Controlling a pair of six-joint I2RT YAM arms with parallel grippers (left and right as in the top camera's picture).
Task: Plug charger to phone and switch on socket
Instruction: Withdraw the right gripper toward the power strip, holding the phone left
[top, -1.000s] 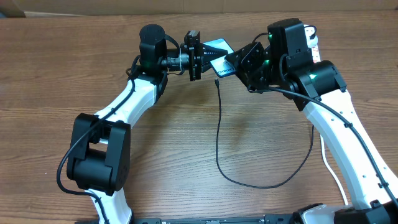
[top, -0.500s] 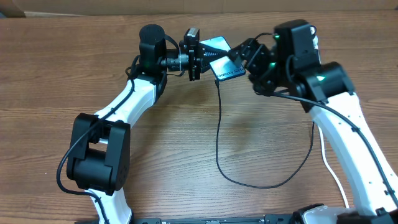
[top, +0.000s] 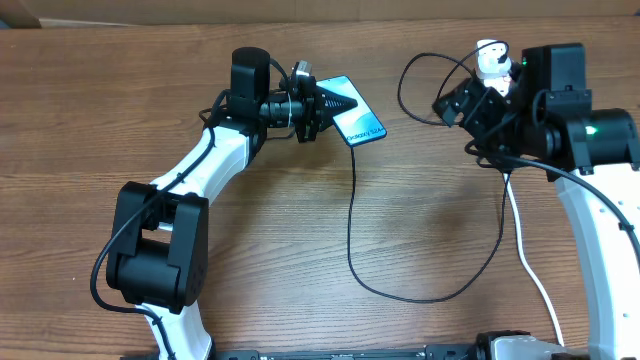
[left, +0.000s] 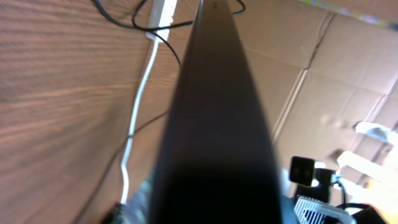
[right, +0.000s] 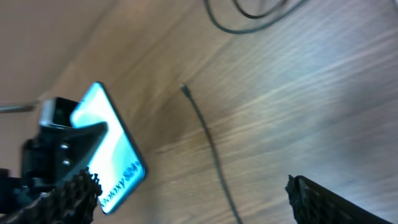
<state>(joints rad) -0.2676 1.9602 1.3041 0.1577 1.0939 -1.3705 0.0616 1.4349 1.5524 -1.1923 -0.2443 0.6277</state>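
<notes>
The phone (top: 356, 120), light blue screen with "Galaxy" text, is held off the table at the back centre, tilted, with my left gripper (top: 316, 105) shut on its left end. In the left wrist view its dark edge (left: 217, 118) fills the middle. The charger's black cable (top: 351, 225) runs down from just under the phone and loops right. Its tip (right: 185, 89) lies free on the wood, apart from the phone (right: 111, 149). My right gripper (top: 456, 101) (right: 186, 190) stands open and empty, well right of the phone. The socket (top: 489, 60) shows white behind the right arm, mostly hidden.
The strip's white lead (top: 530, 265) runs down the right side beside the right arm. In the left wrist view the strip (left: 163, 11) and its lead (left: 133, 124) lie on the wood, with cardboard boxes (left: 311, 81) behind. A cable loop (top: 420, 85) sits near the right gripper.
My right gripper has opened wide and drawn back to the right, away from the phone. The left gripper has turned slightly and still holds the phone.
</notes>
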